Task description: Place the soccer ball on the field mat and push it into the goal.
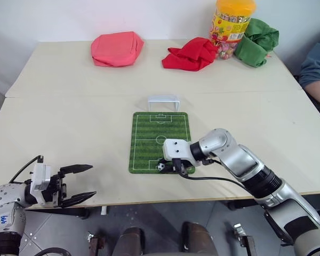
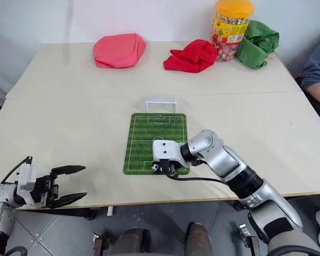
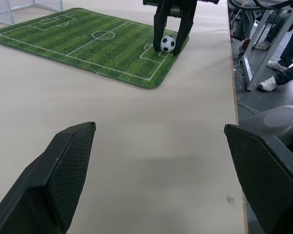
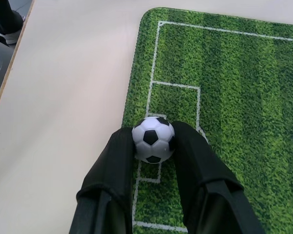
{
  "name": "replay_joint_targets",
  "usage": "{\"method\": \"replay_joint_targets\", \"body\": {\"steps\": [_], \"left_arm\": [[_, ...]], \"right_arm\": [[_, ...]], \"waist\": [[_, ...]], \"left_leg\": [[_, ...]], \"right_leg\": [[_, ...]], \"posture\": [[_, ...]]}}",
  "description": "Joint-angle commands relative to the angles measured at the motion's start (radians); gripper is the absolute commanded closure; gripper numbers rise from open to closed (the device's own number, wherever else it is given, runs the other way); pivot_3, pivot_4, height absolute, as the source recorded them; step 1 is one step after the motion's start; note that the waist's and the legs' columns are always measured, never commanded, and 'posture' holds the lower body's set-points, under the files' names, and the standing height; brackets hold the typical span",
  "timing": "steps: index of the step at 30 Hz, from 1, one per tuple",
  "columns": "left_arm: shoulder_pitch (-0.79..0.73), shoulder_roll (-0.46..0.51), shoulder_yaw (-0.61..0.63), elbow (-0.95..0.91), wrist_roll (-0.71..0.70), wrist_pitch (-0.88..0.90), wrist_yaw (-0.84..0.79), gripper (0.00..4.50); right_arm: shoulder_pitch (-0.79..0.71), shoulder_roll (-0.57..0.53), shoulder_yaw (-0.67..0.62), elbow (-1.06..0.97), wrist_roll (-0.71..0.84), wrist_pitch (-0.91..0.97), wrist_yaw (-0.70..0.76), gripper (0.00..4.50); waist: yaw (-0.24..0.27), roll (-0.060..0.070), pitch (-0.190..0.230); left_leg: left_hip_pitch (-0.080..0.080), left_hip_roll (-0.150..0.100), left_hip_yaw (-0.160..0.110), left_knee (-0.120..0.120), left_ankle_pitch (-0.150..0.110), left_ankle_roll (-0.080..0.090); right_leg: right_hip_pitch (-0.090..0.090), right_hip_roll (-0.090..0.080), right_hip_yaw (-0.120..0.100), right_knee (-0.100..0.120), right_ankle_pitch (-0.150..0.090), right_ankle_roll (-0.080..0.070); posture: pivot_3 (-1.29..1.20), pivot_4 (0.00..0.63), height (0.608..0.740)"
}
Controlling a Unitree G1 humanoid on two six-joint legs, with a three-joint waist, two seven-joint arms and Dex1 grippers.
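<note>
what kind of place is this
Probably a robot lab or test room: a plain worktable with a toy field mat and small goal, and metal table legs beyond the edge.

Field mat [image 1: 160,140] lay mid-table [image 1: 69,122], toward the front edge. Goal [image 1: 163,102] stood just behind it. Soccer ball [image 1: 161,166] sat at the mat's near end.

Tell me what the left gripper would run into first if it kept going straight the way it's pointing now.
Probably the right gripper, shut on the soccer ball at the near corner of the field mat. The left gripper stands open over bare table until there, though depth is hard to judge.
</note>
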Motion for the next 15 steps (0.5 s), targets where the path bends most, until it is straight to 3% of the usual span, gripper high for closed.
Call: {"method": "replay_joint_targets", "body": {"steps": [1,7,15], "left_arm": [[-0.002,0.003,0.01,-0.008,-0.016,-0.019,-0.09,0.0],[-0.023,-0.007,0.001,0.007,-0.01,-0.029,-0.079,0.0],[-0.061,-0.029,-0.023,0.009,0.001,-0.023,-0.057,0.0]], "right_arm": [[-0.007,0.007,-0.017,0.005,-0.005,-0.014,0.011,3.66],[-0.018,0.023,-0.033,0.008,-0.007,-0.012,-0.004,1.9],[-0.026,0.023,-0.065,-0.053,0.021,0.023,0.021,1.9]], "waist": [[0.0,0.0,0.0],[0.0,0.0,0.0],[0.0,0.0,0.0]], "left_leg": [[0.0,0.0,0.0,0.0,0.0,0.0],[0.0,0.0,0.0,0.0,0.0,0.0],[0.0,0.0,0.0,0.0,0.0,0.0]], "right_leg": [[0.0,0.0,0.0,0.0,0.0,0.0],[0.0,0.0,0.0,0.0,0.0,0.0],[0.0,0.0,0.0,0.0,0.0,0.0]], "posture": [[0.0,0.15,0.74],[0.0,0.15,0.74],[0.0,0.15,0.74]]}}
